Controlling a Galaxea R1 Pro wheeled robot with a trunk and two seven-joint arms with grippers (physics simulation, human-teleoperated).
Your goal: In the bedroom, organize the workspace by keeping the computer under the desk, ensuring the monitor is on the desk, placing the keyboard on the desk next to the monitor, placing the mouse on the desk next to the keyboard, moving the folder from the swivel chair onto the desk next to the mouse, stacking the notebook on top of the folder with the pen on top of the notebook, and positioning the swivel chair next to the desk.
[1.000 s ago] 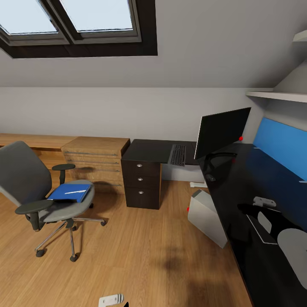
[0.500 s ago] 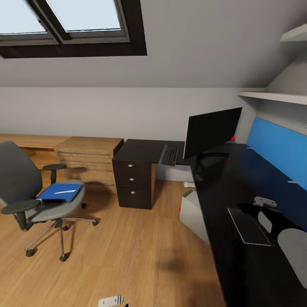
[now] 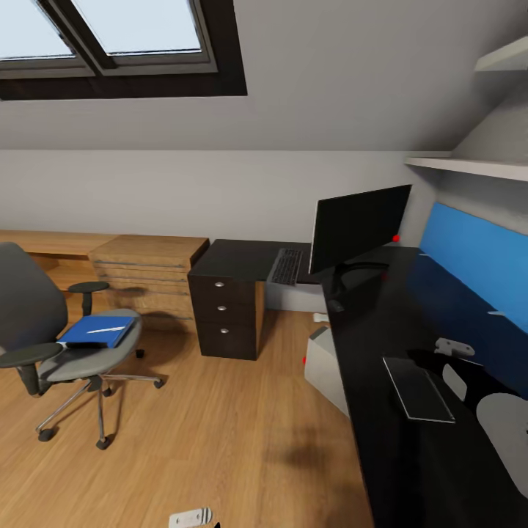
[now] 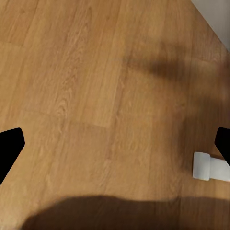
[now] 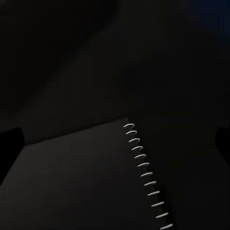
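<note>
Glossy black worktop runs along the right of the room from near to far, and on it, near the robot's right arm, lies the notebook, its long axis running roughly along the worktop's length; the right wrist view looks down on its dark cover and wire spiral. The right end effector hangs just above the notebook with its two dark fingertips set wide at the edges of that view, released and holding nothing. The left end effector is likewise spread and empty, pointed at the wooden floor. The right arm is clearly the nearer to the notebook, but the notebook's place is on the folder, which lies well apart to the left on the seat of the swivel chair, with the pen lying across it. Open floor lies between robot and chair. Farther along the worktop stand the monitor and, to its left, the keyboard; a small dark shape near the monitor's foot may be the mouse, too small to tell. The computer sits on the floor partly under the worktop's edge. A wooden drawer cabinet stands beyond the chair.
</note>
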